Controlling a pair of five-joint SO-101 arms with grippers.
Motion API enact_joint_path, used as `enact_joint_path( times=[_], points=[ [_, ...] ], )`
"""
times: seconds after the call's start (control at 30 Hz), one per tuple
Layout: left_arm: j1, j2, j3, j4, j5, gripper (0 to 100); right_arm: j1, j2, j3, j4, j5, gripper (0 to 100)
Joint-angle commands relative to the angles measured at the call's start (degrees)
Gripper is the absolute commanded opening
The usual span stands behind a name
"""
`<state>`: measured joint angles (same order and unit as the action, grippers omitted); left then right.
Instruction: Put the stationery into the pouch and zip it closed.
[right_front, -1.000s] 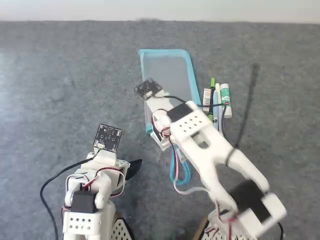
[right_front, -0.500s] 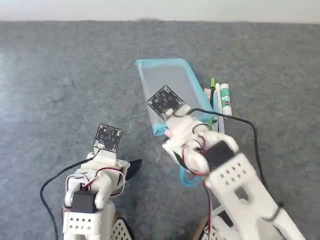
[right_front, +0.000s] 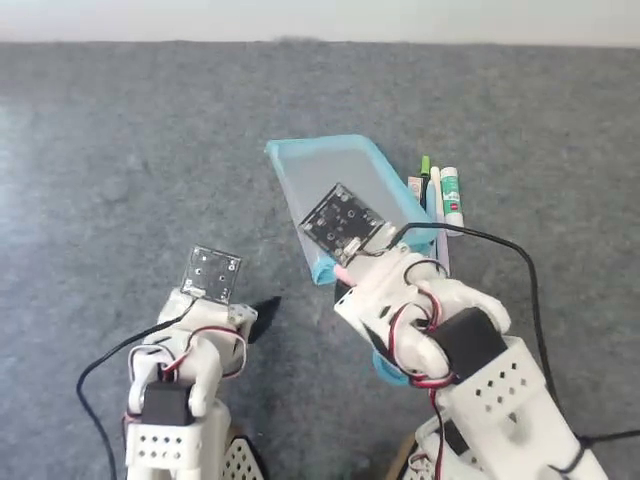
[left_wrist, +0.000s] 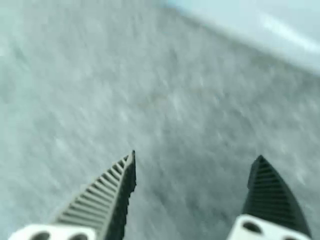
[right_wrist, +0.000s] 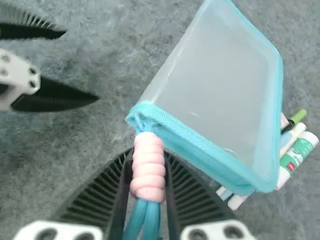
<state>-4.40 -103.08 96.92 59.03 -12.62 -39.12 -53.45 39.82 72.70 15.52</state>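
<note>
The clear pouch (right_front: 345, 180) with turquoise trim lies tilted on the grey carpet, and its corner is lifted. My right gripper (right_wrist: 147, 155) is shut on the pouch's pink zipper pull (right_wrist: 148, 167), with a turquoise cord trailing from it. In the high view the right gripper (right_front: 345, 275) sits under its camera board at the pouch's near end. Several pens and a glue stick, the stationery (right_front: 440, 195), lie beside the pouch's right edge, outside it (right_wrist: 295, 145). My left gripper (left_wrist: 192, 170) hovers open over bare carpet, left of the pouch (right_front: 255, 318).
Grey carpet (right_front: 120, 150) covers the table up to a pale wall at the back. A black cable (right_front: 500, 250) runs from the right arm across the carpet near the stationery. The left gripper (right_wrist: 80, 65) appears close beside the pouch corner in the right wrist view.
The right arm has risen with the zipper pull, dragging and turning the pouch's near end. The left gripper has shifted slightly toward the pouch.
</note>
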Motion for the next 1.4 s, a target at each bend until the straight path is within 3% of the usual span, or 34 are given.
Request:
enact_joint_path(
  times=[0.0,0.23,0.43,0.67,0.8,1.1,1.37],
  points=[
    [-2.55,-1.32,-6.2,-6.68,-3.25,34,-2.24,-0.22,-4.66,-1.1,-0.62,0.6],
    [-2.81,-0.09,-25.71,-0.88,10.02,34,-2.15,6.99,-12.13,-0.84,-0.88,0.6],
    [-2.64,15.74,-31.34,-3.25,12.4,34,-2.07,11.65,-17.85,0.13,-0.88,0.6],
    [1.76,20.57,-42.68,11.6,12.13,34,-1.98,13.49,-19.87,-0.04,-0.97,0.6],
    [2.29,16.44,-38.73,11.43,8.35,34,-1.98,14.02,-21.8,0.22,-0.97,0.6],
    [5.8,13.89,-35.21,10.46,7.3,34,1.01,14.02,-22.95,0.22,-0.97,0.6],
    [6.07,20.57,-31.08,1.67,7.56,34,1.01,14.02,-22.59,0.4,-1.49,0.6]
  ],
)
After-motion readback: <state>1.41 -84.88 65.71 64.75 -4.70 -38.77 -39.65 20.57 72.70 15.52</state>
